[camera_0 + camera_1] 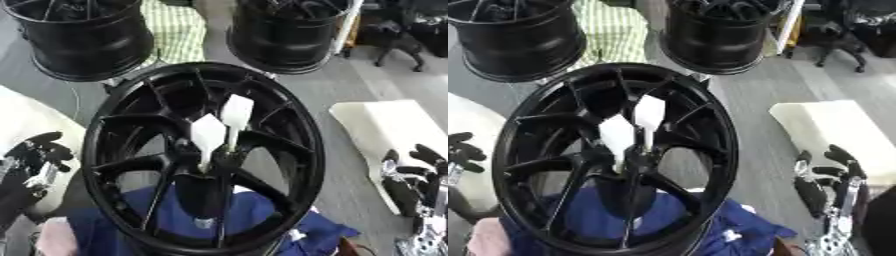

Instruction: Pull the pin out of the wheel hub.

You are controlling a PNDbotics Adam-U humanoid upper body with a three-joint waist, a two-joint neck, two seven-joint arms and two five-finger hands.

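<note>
**Two white pins stand in the big black wheel**

The left eye view shows more of the left hand [35, 160]. It sits low at the left edge, next to the rim, with its black fingers curled a little and nothing in them. In the right eye view only a few of its dark fingers peek in at the left edge. The right eye view shows the right hand [833, 185] better – it rests low on the right, fingers up and relaxed, holding nothing. It is well apart from the wheel.

The wheel hub [203, 155] is big and black and fills the middle of both views. Its spokes run out from the middle to the rim. Two white pins stick up out of its middle. One pin [208, 137] is a bit lower and to the left. The other pin [235, 117] is just beside it, a bit higher and to the right. Neither hand touches them.

A blue cloth [254, 220] lies under the near side of the wheel and shows through the spokes. Two more black wheels [83, 37] stand at the far side – one left, one right [715, 32]. A green checked cloth [175, 30] lies between them. A pale flat pad [833, 125] lies on the right, past the right hand
</note>
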